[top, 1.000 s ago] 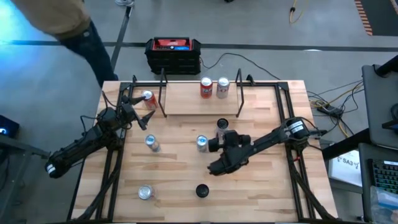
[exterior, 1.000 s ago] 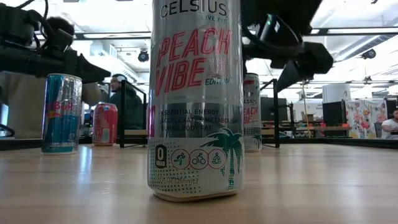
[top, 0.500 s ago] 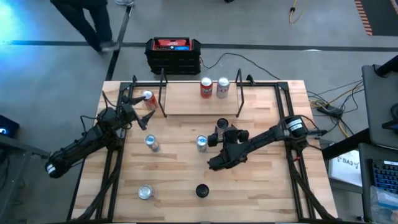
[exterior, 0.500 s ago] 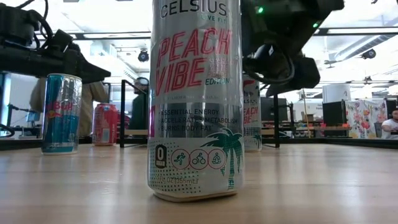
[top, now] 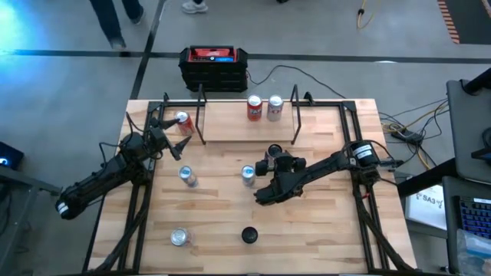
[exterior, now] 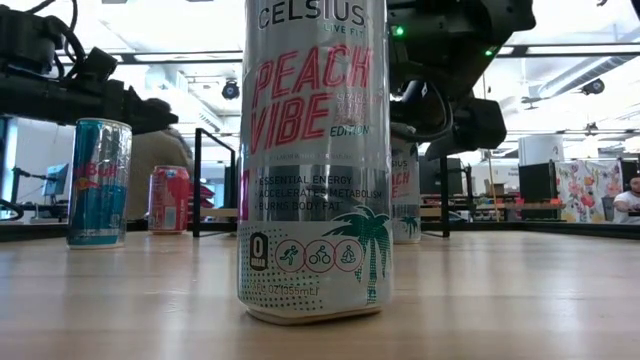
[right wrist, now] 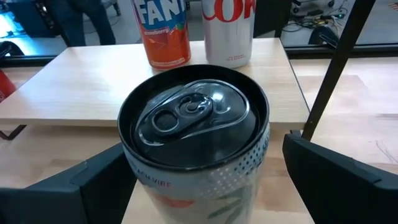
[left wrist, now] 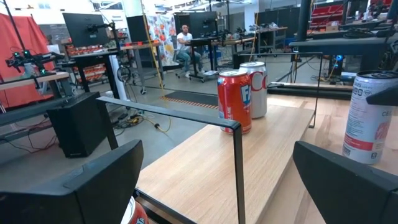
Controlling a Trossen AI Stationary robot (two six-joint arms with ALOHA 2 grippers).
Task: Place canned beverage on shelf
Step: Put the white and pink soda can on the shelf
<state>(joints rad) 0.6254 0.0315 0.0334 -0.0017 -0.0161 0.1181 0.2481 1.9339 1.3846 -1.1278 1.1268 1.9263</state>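
Note:
A tall Celsius can with a black top (right wrist: 196, 143) stands on the table just in front of the shelf (top: 230, 126). My right gripper (top: 274, 159) is open. One finger (right wrist: 62, 186) stands on either side of the can near its top, with a small gap showing. An orange Fanta can (top: 255, 109) and a silver can (top: 274, 108) stand on the shelf plank. My left gripper (top: 169, 132) waits open at the table's left, beside a red can (top: 182, 121).
Loose cans stand on the table: one (top: 248, 175) next to my right gripper, one (top: 186, 176) left of centre, one (top: 179, 237) near the front left, and a second Celsius can (exterior: 315, 160) at the front. A black-and-red box (top: 214, 67) sits behind the table.
My right gripper has gone toward the table's far edge and a little down, turning slightly. It now stands around the top of the black-topped can. The can has not moved. A person has walked past behind the table.

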